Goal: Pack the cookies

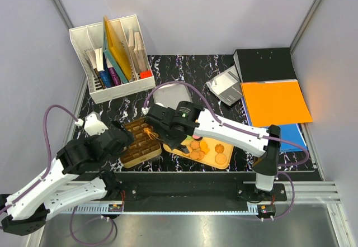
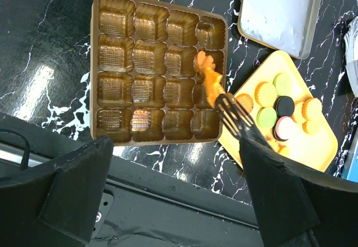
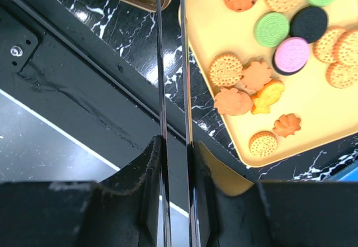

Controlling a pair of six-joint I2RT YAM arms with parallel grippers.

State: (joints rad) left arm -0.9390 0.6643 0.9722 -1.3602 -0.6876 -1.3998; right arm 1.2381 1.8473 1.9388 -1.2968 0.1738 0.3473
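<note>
Right gripper (image 3: 176,152): fingers clamped on the two thin arms of a pair of tongs (image 2: 238,121). Tong tips pinch one orange cookie (image 2: 210,76), shape hard to make out. It is over the rightmost column of the brown compartment tray (image 2: 95,62), about the second row; can't tell whether it touches.

Left gripper (image 2: 176,152): fingers spread wide, nothing between them, hovering at the tray's left edge.

Remaining cookies (image 3: 291,54) lie on the yellow tray (image 2: 319,146) just right of the brown one: tan, green, pink, dark brown.
</note>
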